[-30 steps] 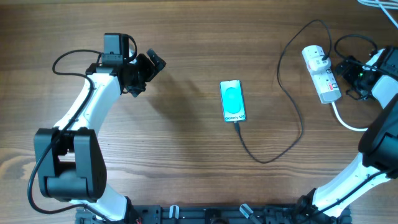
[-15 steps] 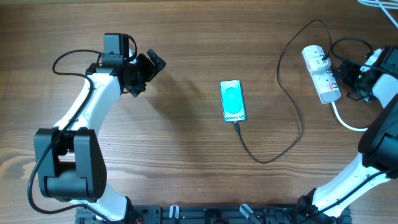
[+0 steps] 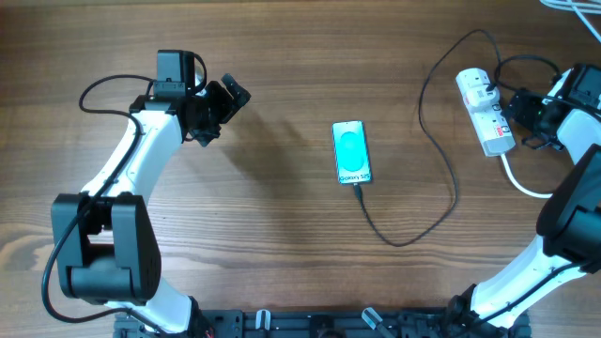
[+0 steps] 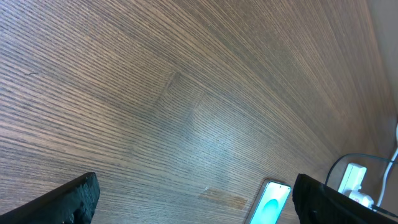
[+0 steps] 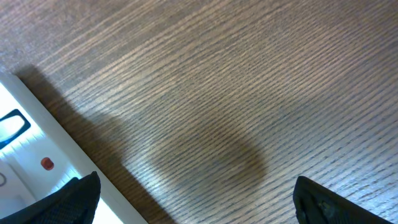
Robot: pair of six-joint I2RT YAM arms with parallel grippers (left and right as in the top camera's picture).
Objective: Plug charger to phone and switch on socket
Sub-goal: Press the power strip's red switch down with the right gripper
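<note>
The phone [image 3: 351, 152] lies screen-up at the table's middle, lit teal-green; it also shows in the left wrist view [image 4: 272, 202]. The charger's thin black cable [image 3: 441, 178] runs from the phone's lower edge, loops right and up to a white adapter [image 3: 477, 84] on the socket [image 3: 489, 117], a white power strip at the far right. The socket also shows in the right wrist view [image 5: 28, 152] with a red mark. My right gripper [image 3: 522, 110] is open and empty just right of the socket. My left gripper [image 3: 225, 101] is open and empty at the upper left.
A thick white cord [image 3: 521, 183] trails from the socket toward the right edge. A black cable [image 3: 526, 61] loops behind the right arm. The arm bases stand along the front edge.
The right gripper has shifted slightly up and back beside the socket. The left arm, phone and cable have not moved.
</note>
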